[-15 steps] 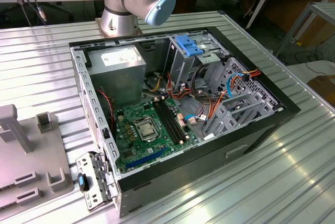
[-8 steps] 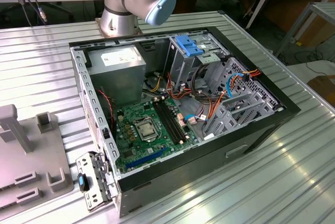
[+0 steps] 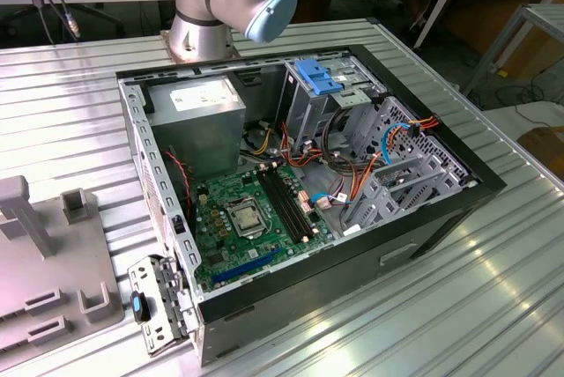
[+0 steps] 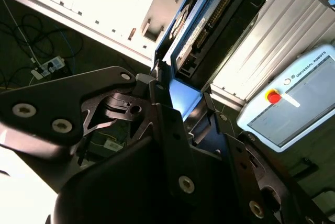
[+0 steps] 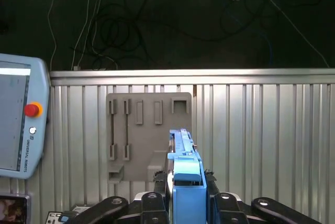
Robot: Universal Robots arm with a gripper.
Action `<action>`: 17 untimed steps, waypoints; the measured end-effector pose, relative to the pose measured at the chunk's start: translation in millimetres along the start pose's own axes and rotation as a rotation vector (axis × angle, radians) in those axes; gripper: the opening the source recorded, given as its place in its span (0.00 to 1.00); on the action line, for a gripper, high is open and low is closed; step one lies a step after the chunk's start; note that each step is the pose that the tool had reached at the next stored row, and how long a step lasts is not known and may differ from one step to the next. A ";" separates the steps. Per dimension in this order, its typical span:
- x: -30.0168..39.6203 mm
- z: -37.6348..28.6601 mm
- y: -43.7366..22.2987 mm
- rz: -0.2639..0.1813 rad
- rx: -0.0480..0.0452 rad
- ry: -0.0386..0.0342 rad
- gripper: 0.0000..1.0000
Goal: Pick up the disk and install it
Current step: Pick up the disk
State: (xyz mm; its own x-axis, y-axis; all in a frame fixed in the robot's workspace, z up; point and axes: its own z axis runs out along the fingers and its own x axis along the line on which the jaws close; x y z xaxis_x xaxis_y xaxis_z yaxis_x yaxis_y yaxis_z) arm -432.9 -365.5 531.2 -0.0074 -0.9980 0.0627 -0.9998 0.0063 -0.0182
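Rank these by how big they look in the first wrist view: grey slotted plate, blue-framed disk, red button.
Largest: grey slotted plate.
Then the disk, though it is edge-on and nearest the camera, so that place is unsure.
Smallest: red button.

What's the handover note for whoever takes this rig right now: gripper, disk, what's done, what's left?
Gripper: shut on the disk, clamping its blue carrier frame, as seen in both wrist views.
Disk: held in the air above the grey fixture plate on the ribbed table. The teach pendant lies beside the plate.
Done: pick-up. The disk is off the fixture.
Left: the install. In the exterior view the computer case lies open, and the disk is not yet in its drive cage.
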 end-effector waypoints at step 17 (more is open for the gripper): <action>-0.3 0.6 -35.4 0.000 -0.0004 0.0000 0.37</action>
State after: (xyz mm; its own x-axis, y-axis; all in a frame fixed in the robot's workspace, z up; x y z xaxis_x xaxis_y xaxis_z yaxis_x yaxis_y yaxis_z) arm -397.5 -365.5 531.2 -0.0074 -0.9980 0.0627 -0.9998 0.0062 -0.0178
